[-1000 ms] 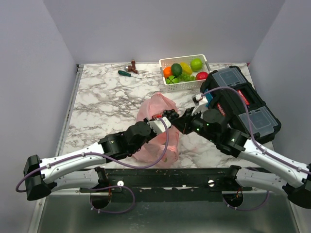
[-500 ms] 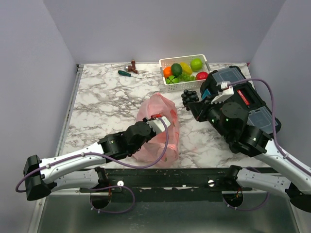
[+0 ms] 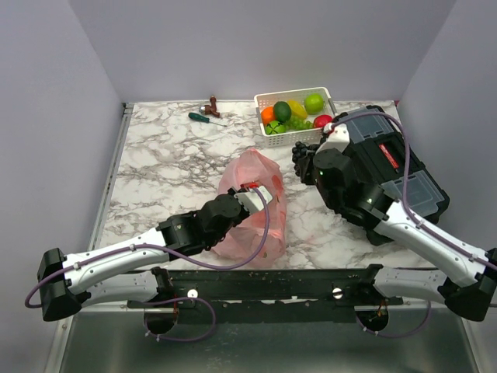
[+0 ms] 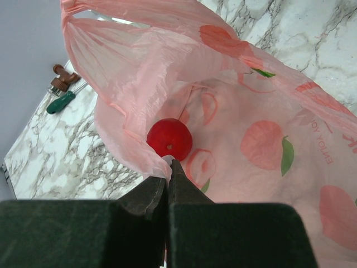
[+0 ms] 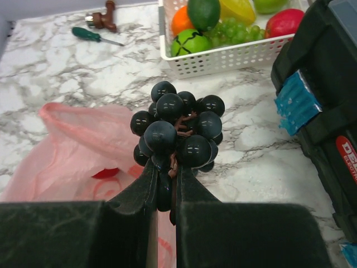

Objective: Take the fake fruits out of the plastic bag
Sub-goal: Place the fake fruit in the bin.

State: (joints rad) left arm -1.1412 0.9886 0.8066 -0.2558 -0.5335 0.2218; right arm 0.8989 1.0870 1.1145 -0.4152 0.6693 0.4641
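Observation:
The pink plastic bag (image 3: 256,206) lies crumpled mid-table; my left gripper (image 4: 168,163) is shut on its rim, holding the mouth up. Inside lies one red apple (image 4: 169,138). A dark grape bunch (image 5: 178,127) hangs above the marble, clamped by its stem end in my right gripper (image 5: 168,167), between the bag and the basket. In the top view that bunch (image 3: 304,159) is right of the bag. More fake fruits sit in the white basket (image 3: 289,139): an orange (image 5: 181,21), a green apple (image 3: 314,102), green grapes (image 5: 234,32), a lemon (image 5: 237,8) and a red apple (image 5: 284,22).
A black toolbox (image 3: 388,167) fills the right side, close to my right arm. A green-handled screwdriver (image 3: 205,118) and a small brown object (image 3: 211,104) lie at the back. Grey walls enclose the table.
My right gripper has lifted the dark grape bunch out of the bag's mouth and carried it right and back toward the basket. The left gripper has kept its hold on the bag.

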